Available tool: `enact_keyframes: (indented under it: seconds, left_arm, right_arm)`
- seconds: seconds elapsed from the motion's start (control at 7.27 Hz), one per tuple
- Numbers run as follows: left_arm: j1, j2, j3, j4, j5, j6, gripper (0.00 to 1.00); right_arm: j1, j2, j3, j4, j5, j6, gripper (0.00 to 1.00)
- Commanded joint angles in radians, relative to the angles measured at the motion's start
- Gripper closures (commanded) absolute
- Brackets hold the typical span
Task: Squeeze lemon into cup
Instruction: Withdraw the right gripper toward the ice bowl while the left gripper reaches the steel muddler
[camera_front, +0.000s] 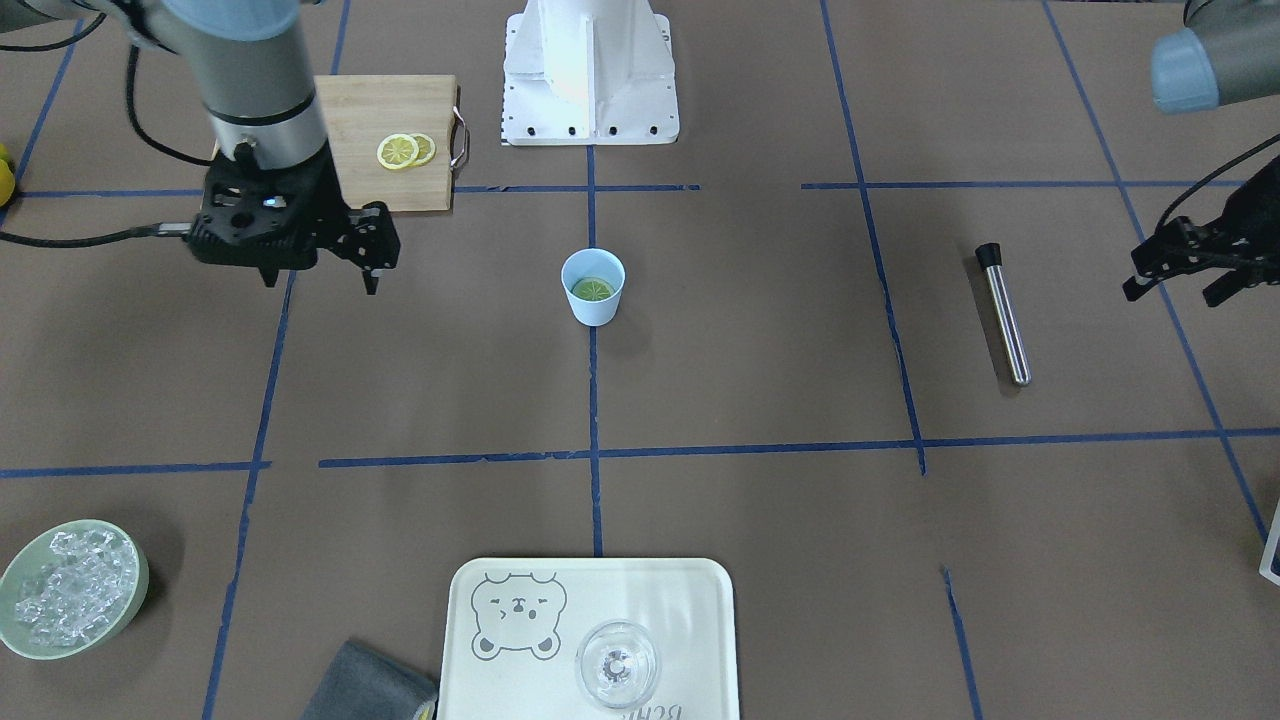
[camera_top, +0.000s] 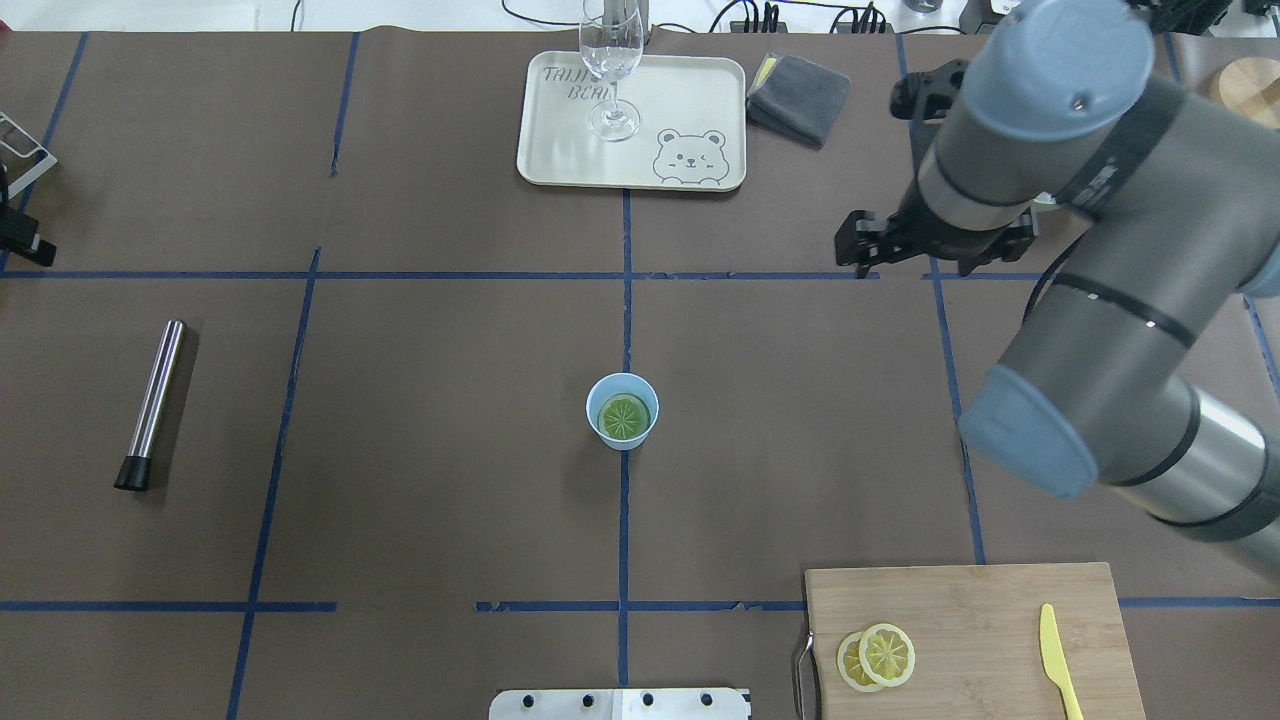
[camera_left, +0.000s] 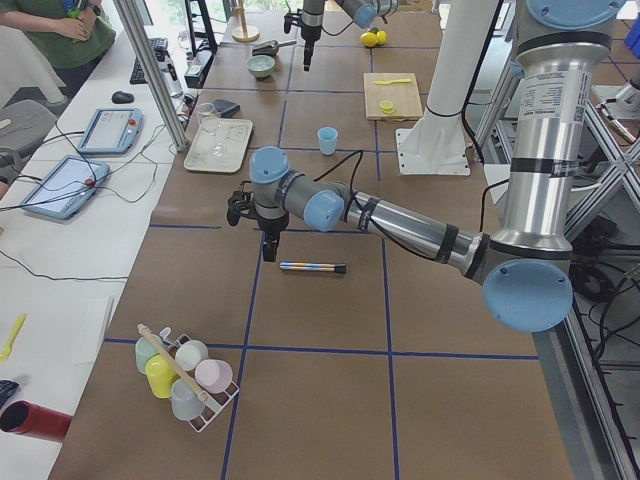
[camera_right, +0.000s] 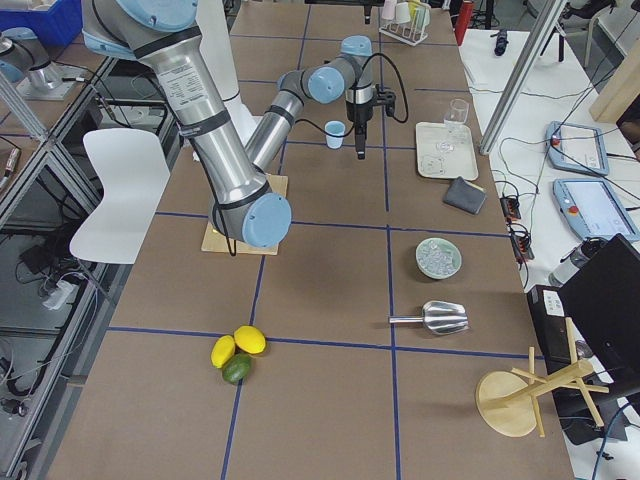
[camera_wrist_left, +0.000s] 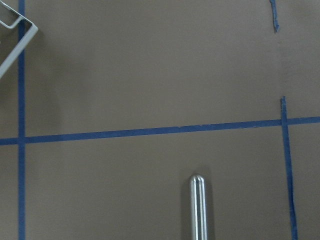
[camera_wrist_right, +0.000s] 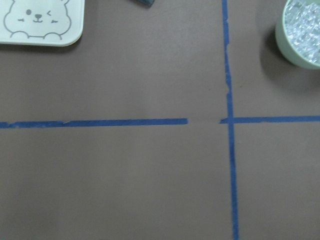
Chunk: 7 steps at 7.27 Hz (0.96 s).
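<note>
The light-blue cup (camera_front: 593, 300) stands upright at the table's middle, also in the overhead view (camera_top: 605, 425). One lime slice (camera_front: 593, 290) lies flat inside it (camera_top: 624, 416). Two overlapping lemon slices (camera_front: 405, 150) lie on the wooden cutting board (camera_front: 400, 100), also in the overhead view (camera_top: 877, 655). My right gripper (camera_front: 320, 285) hangs open and empty above the table, beside the board and well to the cup's side. My left gripper (camera_front: 1170, 292) is open and empty above the table, near the steel muddler (camera_front: 1003, 318).
A cream bear tray (camera_front: 690, 620) carries a clear glass (camera_front: 618, 665). A pale green bowl of ice (camera_front: 70, 585) is at a corner. A yellow knife (camera_top: 1058, 660) lies on the board. A grey cloth (camera_top: 798, 95) lies beside the tray.
</note>
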<state>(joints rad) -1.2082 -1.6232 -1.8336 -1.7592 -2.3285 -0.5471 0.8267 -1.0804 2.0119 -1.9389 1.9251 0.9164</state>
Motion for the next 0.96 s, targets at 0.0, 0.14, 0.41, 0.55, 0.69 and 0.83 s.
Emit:
enact_keyframes:
  seconds: [0.0, 0.14, 0.41, 0.55, 0.69, 0.83]
  left_arm:
    - [0.112, -0.001, 0.029, -0.034, 0.0, -0.066, 0.0]
    - [0.165, -0.01, 0.084, -0.048, 0.0, -0.063, 0.0]
    - [0.217, -0.024, 0.198, -0.147, 0.008, -0.063, 0.0]
    - [0.254, -0.049, 0.244, -0.175, 0.008, -0.066, 0.0]
    - [0.262, -0.072, 0.296, -0.178, 0.008, -0.065, 0.0]
    - [0.263, -0.076, 0.3, -0.177, 0.008, -0.066, 0.0]
  right_arm:
    - [0.159, -0.094, -0.022, 0.005, 0.077, -0.26, 0.0]
    - [0.223, -0.125, -0.035, 0.006, 0.119, -0.354, 0.0]
    - [0.313, -0.179, -0.062, 0.081, 0.228, -0.432, 0.0]
    - [0.313, -0.231, -0.065, 0.163, 0.236, -0.429, 0.0]
    - [0.313, -0.237, -0.071, 0.19, 0.241, -0.427, 0.0]
    - [0.313, -0.24, -0.071, 0.19, 0.244, -0.427, 0.0]
